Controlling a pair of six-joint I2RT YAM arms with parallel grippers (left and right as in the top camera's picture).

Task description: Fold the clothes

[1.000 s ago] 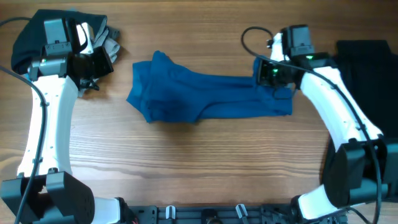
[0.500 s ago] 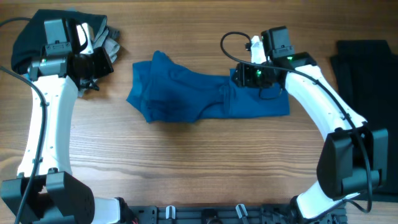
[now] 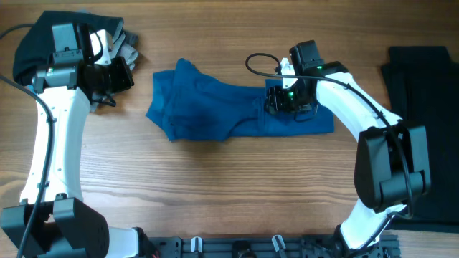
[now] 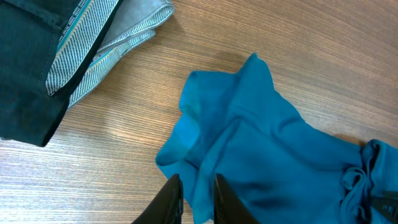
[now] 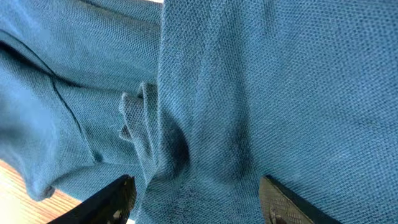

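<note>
The clothes in play are a royal-blue T-shirt (image 3: 208, 107), bunched into a long band across the middle of the wooden table. My right gripper (image 3: 290, 102) hangs over its right part, open, with the fingers wide apart just above the knit cloth (image 5: 249, 93) and a creased seam (image 5: 140, 124); nothing is held in the right gripper (image 5: 199, 200). My left gripper (image 3: 125, 74) is at the far left, off the shirt's left end. In the left wrist view the left gripper (image 4: 194, 198) has its fingers a narrow gap apart, empty, with the blue shirt (image 4: 261, 137) lying beyond them.
A dark garment (image 3: 32, 43) and a grey striped one (image 3: 129, 46) lie heaped at the back left, seen close in the left wrist view as dark cloth (image 4: 25, 68) and striped cloth (image 4: 106, 43). A folded black garment (image 3: 423, 79) lies along the right edge.
My right gripper has travelled left along the shirt from its right end and opened wide. The left gripper's fingers have parted slightly; the left arm stays in place.
</note>
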